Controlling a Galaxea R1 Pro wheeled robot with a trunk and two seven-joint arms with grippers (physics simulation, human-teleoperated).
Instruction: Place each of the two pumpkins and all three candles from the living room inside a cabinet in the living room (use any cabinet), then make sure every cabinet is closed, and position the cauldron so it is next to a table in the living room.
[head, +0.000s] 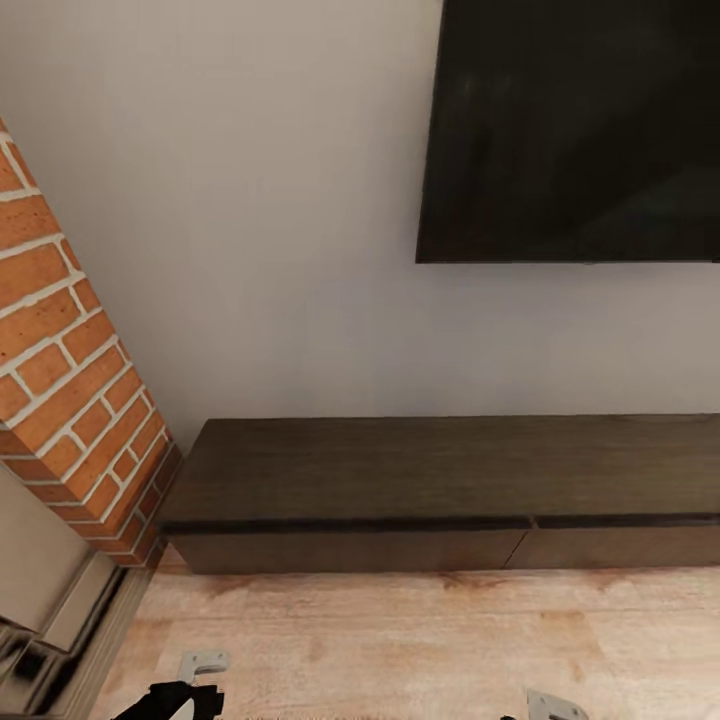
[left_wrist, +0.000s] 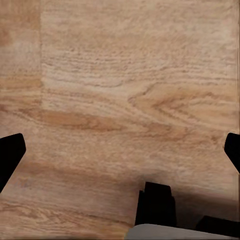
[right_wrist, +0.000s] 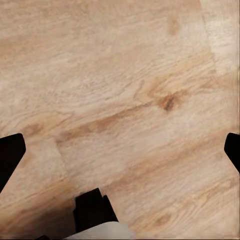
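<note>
progress: we judge no task step confirmable here; no pumpkin, candle, cauldron or glass table in sight, so all five items look left to store and the cauldron left to place.
cabinet: long low dark-brown cabinet stands against the far wall, below the wall-mounted black TV; we see two flat drawer fronts, left drawer front and right drawer front, both flush, so it reads as closed for now.
cabinet top: bare, nothing resting on it that we can see.
surroundings: brick column at the left, touching the cabinet's left end; light wood floor between us and the cabinet.
left gripper: left gripper points straight down at the floor, fingertips at the two frame edges, wide apart, nothing between them; empty.
right gripper: right gripper same pose, pointing down at bare planks, fingers spread, holding nothing.
arm pose: both arms hang low and tucked near the base; we read this as a travel pose.
next: we judge the items must be found first, then a drawer pulled open.
</note>
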